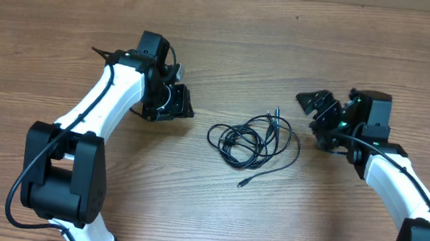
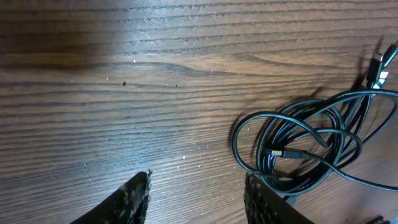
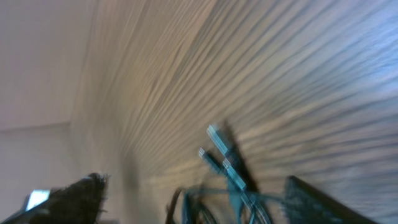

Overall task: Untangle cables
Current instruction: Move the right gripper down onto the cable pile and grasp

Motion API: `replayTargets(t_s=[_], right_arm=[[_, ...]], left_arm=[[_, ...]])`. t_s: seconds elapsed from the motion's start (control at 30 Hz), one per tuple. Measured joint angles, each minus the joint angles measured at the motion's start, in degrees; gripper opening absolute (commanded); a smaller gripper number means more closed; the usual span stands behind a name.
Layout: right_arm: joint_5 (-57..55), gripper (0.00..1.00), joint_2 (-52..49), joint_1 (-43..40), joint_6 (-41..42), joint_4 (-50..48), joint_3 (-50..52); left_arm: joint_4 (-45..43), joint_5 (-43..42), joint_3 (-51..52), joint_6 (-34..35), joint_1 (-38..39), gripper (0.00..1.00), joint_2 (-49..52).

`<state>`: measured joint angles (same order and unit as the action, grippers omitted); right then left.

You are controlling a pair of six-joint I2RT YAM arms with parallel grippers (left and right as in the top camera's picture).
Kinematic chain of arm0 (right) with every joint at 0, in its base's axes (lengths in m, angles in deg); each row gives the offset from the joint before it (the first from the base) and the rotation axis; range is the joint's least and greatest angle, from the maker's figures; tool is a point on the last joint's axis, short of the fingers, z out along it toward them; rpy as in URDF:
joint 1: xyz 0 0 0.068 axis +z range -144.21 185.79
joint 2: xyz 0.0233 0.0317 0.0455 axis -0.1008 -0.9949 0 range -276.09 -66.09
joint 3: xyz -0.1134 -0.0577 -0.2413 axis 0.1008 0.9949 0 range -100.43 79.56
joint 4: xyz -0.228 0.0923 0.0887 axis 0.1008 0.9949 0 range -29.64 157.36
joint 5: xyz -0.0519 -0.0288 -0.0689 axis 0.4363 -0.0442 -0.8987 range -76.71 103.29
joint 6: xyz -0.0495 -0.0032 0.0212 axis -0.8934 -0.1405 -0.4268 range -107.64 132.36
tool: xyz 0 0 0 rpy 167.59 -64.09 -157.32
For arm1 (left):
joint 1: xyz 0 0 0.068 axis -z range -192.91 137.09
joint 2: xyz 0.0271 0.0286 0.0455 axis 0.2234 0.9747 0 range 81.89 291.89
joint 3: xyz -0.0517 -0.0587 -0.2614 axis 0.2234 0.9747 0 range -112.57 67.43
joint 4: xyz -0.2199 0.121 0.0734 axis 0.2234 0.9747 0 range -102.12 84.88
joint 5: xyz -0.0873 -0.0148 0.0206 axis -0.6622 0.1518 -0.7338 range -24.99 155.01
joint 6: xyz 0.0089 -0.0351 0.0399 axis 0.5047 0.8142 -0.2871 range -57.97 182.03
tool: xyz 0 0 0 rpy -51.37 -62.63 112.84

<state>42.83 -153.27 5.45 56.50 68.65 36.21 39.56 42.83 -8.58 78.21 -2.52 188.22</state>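
Cables (image 1: 249,139) lay in a loose tangled coil on the wood-grain table (image 1: 233,33), between the two arms and touched by neither. The left gripper (image 1: 170,103) stood with its fingers apart, holding nothing. The right gripper (image 1: 317,112) gaped wide and empty near the plug ends. The right wrist view was blurred.

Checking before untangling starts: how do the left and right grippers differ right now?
The left gripper sits left of the cables; the right gripper sits right of them, closer to the plugs. The right jaws stand wider apart than the left. Both are open, holding nothing.
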Motion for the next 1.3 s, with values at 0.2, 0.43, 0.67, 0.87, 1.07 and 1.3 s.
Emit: replayTargets(t_s=[0.2, 0.43, 0.67, 0.87, 1.07, 1.3], right_arm=[[6.45, 0.79, 0.00, 0.44, -8.28, 9.86, -0.33], [4.31, 0.09, 0.00, 5.60, -14.32, 18.80, -0.46], [-3.30, 0.04, 0.00, 7.78, -16.04, 22.93, -2.73], [-6.01, 0.04, -0.07, 7.78, -19.85, 37.24, -20.76], [-12.79, 0.04, 0.13, 7.82, -22.95, 42.97, -29.99], [-25.20, 0.04, -2.64, 7.82, -23.80, 46.60, -29.59]], left_arm=[[-0.46, -0.02, 0.00, 0.00, 0.00, 0.50, 0.00], [-0.94, -0.02, 0.00, 0.00, 0.00, 0.50, 0.00], [-1.03, -0.02, 0.00, -0.09, 0.13, 0.49, 0.00], [-1.07, -0.02, 0.00, -1.14, 1.27, 0.54, 0.00], [-2.08, -0.02, 0.00, -1.57, 1.64, 0.55, 0.00], [-3.08, 0.00, 0.00, -1.60, 1.64, 0.56, 0.00]])
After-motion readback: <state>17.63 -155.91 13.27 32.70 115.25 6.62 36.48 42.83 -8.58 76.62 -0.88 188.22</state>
